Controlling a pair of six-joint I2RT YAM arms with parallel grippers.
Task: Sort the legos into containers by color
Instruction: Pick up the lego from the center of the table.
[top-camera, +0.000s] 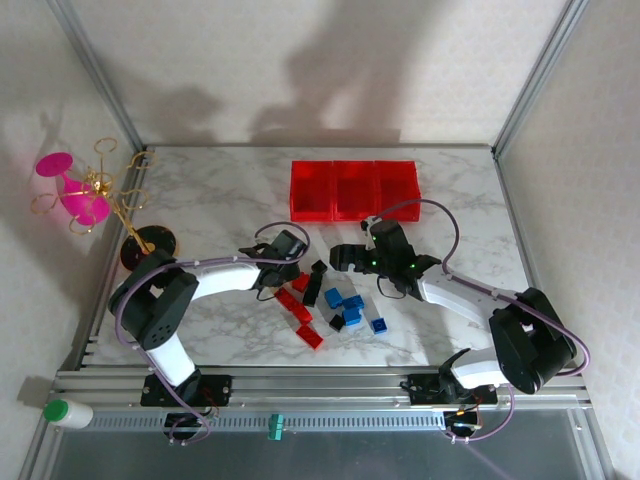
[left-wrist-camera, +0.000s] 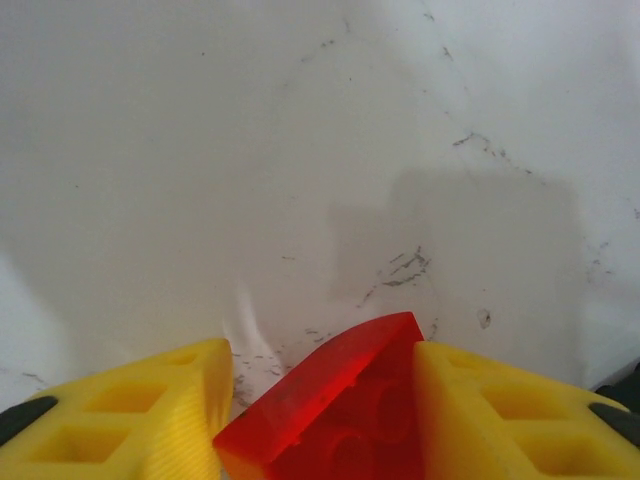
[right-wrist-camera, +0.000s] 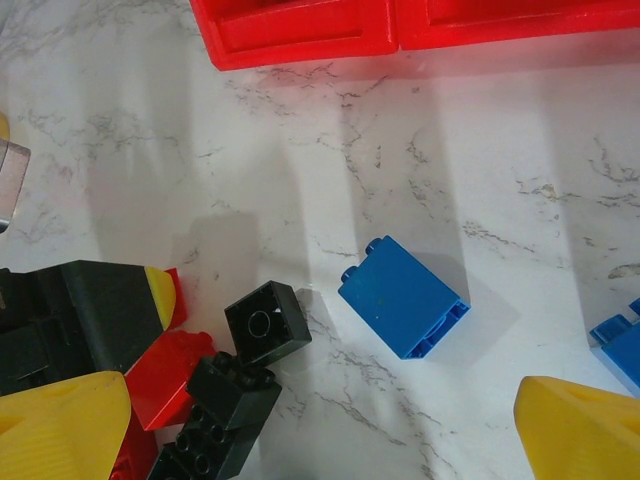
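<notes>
Bracketing a small red plastic brick (left-wrist-camera: 335, 420), the jaws of the left gripper (left-wrist-camera: 320, 378) stand close on either side of it, low over the white marbled surface (top-camera: 220, 190). The brick's long axis runs slantwise across the gap, one corner poking forward past the yellow pads. Both pads seem to meet it, but whether they truly pinch it cannot be told. The row of three translucent red plastic bins (top-camera: 355, 214) waits at the far side of the surface, beyond these jaws and to their right. Three small black plastic bricks (right-wrist-camera: 262, 322) lie just right of the left jaws, touching each other. Right of them a rectangular blue plastic brick (right-wrist-camera: 403, 297) sits alone, its long axis also on a slant. The right gripper (right-wrist-camera: 310, 425) hangs above with jaws spread wide, the blue brick just ahead of the gap and a little right of its middle. By the look of it, that arm is the nearer one for blue.
</notes>
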